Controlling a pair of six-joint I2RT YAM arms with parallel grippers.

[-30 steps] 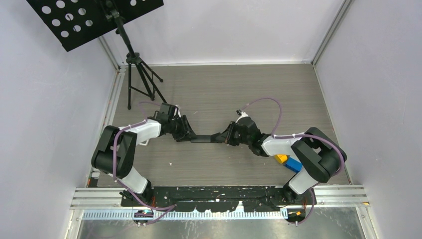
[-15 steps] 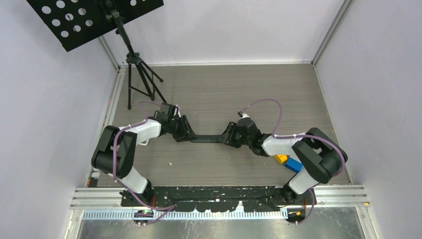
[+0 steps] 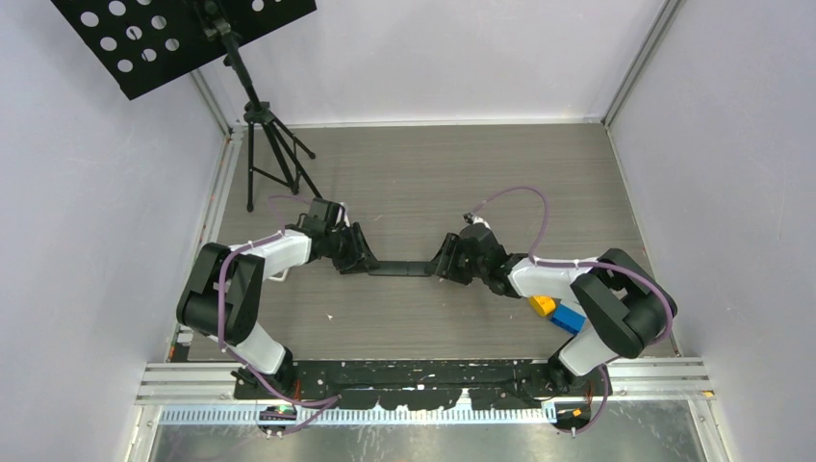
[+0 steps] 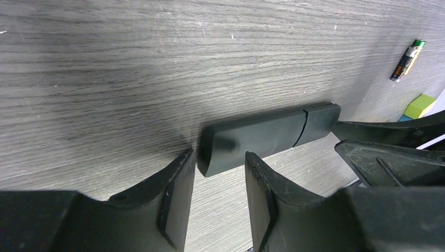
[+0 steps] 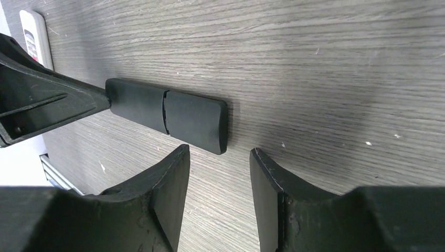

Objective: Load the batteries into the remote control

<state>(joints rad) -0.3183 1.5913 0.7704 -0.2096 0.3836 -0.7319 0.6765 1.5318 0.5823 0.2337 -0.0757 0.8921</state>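
The black remote control [image 3: 402, 269] lies on the wooden table between my two grippers. In the left wrist view its near end [image 4: 225, 152] fills the gap between my left gripper's [image 4: 218, 155] fingertips, which are shut on it; a seam crosses the body near the far end. My right gripper [image 5: 219, 152] stands open just short of the remote's other end [image 5: 194, 121], with nothing between its fingers. One gold-and-black battery [image 4: 406, 60] with a green tip lies on the table beyond the remote. No other batteries show.
A yellow block [image 3: 544, 306] and a blue block [image 3: 568, 319] sit by the right arm's elbow; a lime block [image 4: 421, 105] shows near the battery. A white remote-like object [image 5: 34, 39] lies beyond the left gripper. A music stand's tripod [image 3: 269, 159] stands at back left.
My right gripper has opened beside the remote's end, backing off slightly to the right. The left gripper has kept its hold and place.
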